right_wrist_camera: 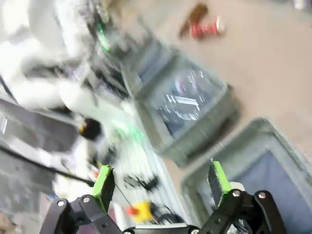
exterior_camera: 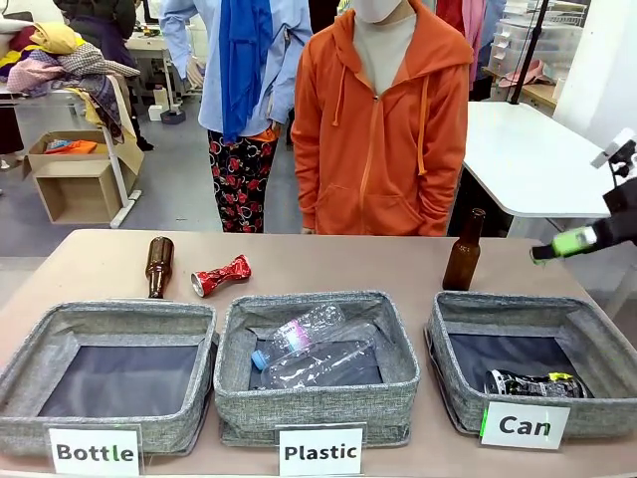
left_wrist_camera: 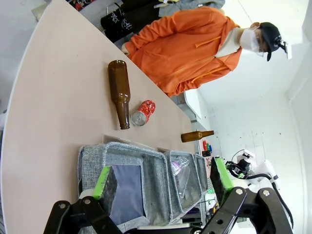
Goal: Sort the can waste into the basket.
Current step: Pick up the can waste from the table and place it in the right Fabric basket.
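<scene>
The crushed red can [exterior_camera: 221,276] lies on the table behind the bins, next to a lying brown bottle; it shows too in the left wrist view [left_wrist_camera: 143,113] and, blurred, in the right wrist view [right_wrist_camera: 204,30]. The dark can with green and white print [exterior_camera: 534,383] lies on the floor of the grey "Can" basket [exterior_camera: 518,309] at the right. My right gripper [exterior_camera: 567,244] hangs in the air above the basket's far right corner, open and empty [right_wrist_camera: 161,183]. My left gripper [left_wrist_camera: 162,180] is open and empty off to the left of the leftmost bin.
A brown bottle [exterior_camera: 158,265] lies left of the red can; another [exterior_camera: 464,250] stands behind the Can basket. The "Plastic" bin [exterior_camera: 317,398] holds clear bottles, and the "Bottle" bin [exterior_camera: 109,319] is at the left. A person in an orange hoodie [exterior_camera: 383,129] stands at the far edge.
</scene>
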Controlling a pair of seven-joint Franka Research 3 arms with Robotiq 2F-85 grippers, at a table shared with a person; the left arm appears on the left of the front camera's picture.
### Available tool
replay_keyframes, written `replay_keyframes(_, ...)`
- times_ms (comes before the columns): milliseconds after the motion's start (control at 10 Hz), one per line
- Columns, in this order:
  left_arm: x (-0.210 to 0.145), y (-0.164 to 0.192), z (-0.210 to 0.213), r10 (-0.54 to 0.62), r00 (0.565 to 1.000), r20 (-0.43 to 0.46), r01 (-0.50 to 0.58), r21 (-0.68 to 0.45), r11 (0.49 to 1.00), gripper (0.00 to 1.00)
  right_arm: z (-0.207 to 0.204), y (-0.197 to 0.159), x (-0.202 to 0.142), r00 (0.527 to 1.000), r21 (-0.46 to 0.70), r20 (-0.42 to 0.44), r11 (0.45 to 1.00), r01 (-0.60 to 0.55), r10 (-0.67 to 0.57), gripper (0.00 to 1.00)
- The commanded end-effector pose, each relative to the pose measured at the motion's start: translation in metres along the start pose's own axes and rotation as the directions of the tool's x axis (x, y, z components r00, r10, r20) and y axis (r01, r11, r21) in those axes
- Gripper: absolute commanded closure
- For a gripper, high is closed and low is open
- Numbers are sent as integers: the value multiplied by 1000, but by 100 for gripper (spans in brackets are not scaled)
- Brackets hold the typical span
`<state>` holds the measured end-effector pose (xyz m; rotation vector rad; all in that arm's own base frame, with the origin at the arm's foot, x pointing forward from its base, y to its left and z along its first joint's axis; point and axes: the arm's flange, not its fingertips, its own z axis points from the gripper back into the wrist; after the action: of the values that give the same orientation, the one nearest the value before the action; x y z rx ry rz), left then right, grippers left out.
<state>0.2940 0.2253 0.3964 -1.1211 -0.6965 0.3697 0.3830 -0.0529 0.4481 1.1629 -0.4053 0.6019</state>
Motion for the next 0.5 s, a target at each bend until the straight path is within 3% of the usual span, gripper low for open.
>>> replay_keyframes(0,1,0,-1,-20,1000,13,20,-20,1000,0,11,-9,10,913,103,299,961,258,-278,0)
replay_keyframes(200,1,0,-1,-20,1000,13,20,-20,1000,0,16,-21,10,886,129,309,938,321,-345,0)
replay_keyframes(300,1,0,-1,-20,1000,13,20,-20,1000,0,17,-17,3,952,93,194,971,220,-235,0)
replay_keyframes(400,1,0,-1,-20,1000,13,20,-20,1000,0,17,-17,3,952,93,194,971,220,-235,0)
